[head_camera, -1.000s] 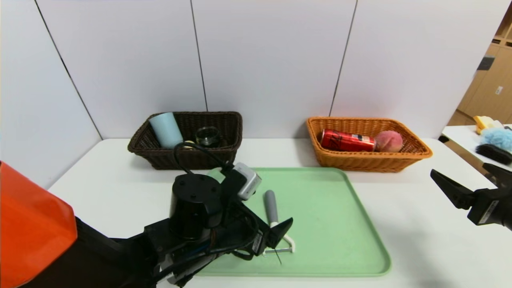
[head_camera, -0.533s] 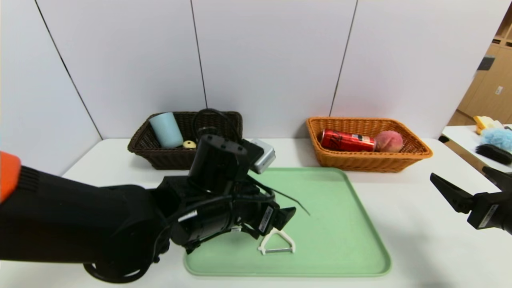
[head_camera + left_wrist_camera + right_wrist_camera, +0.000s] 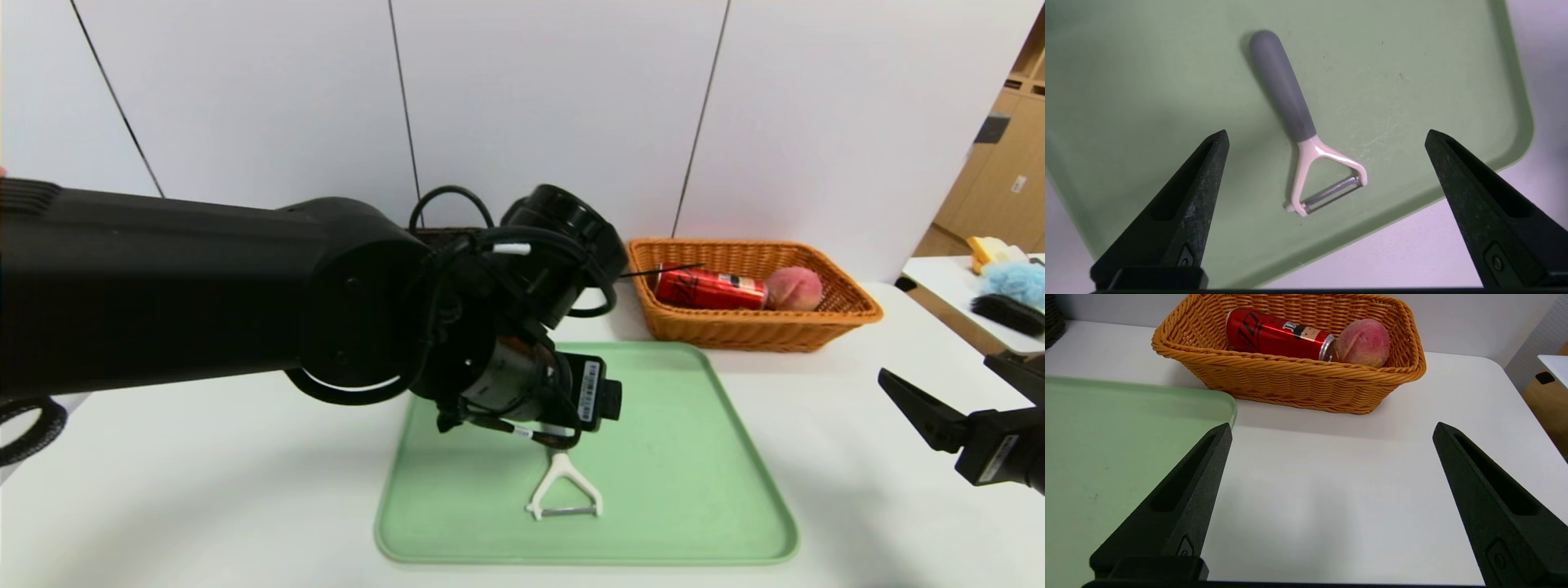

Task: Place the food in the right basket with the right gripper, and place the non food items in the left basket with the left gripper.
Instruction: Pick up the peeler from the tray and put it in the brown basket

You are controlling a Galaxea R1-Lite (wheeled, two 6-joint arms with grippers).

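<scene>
Now the left gripper [image 3: 1327,163] hangs high over the peeler [image 3: 1306,134], jaws wide apart, empty; a second ago it sat low beside the handle. Peeler unmoved on the green tray [image 3: 718,490], likely re-approach needed. Right gripper [image 3: 1331,465] parked over the desk [image 3: 1331,522], jaws apart, unchanged.

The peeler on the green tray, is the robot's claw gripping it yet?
No, the peeler lies free on the tray, apart from the left gripper and its open fingers.
</scene>
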